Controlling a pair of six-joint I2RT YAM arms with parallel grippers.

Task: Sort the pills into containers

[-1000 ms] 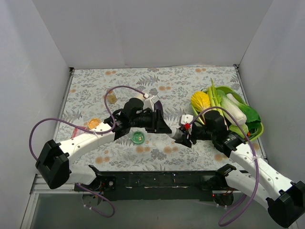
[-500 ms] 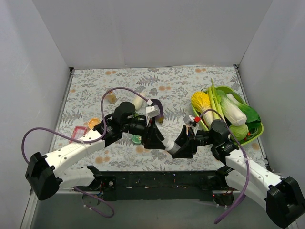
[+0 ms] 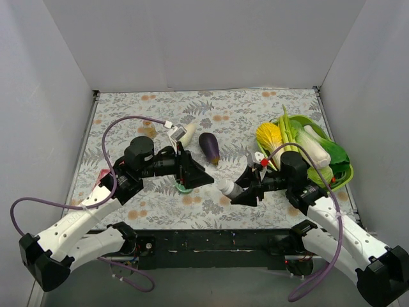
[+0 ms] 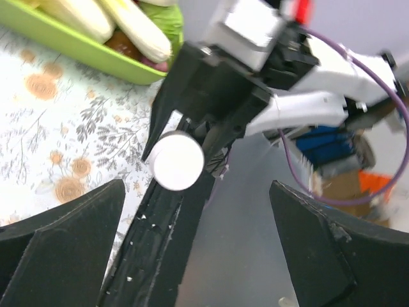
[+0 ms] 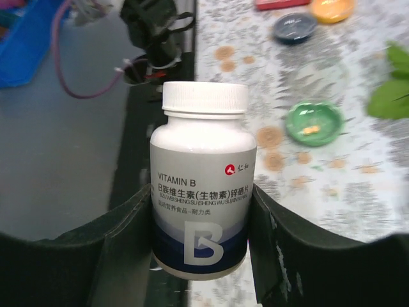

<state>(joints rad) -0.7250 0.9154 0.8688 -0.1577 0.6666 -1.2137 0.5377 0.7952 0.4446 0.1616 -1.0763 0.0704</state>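
Here the left gripper (image 3: 195, 177) hovers by the green dish (image 5: 313, 123), jaws wide, empty; the right gripper (image 3: 238, 193) faces it, clamping a bottle (image 5: 203, 192). An eggplant (image 3: 209, 148) lies just beyond.

Smooth plastic pill bottle (image 5: 203, 185) — slightly glossy

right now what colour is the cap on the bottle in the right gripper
White cap on the bottle, clearest in the right wrist view.
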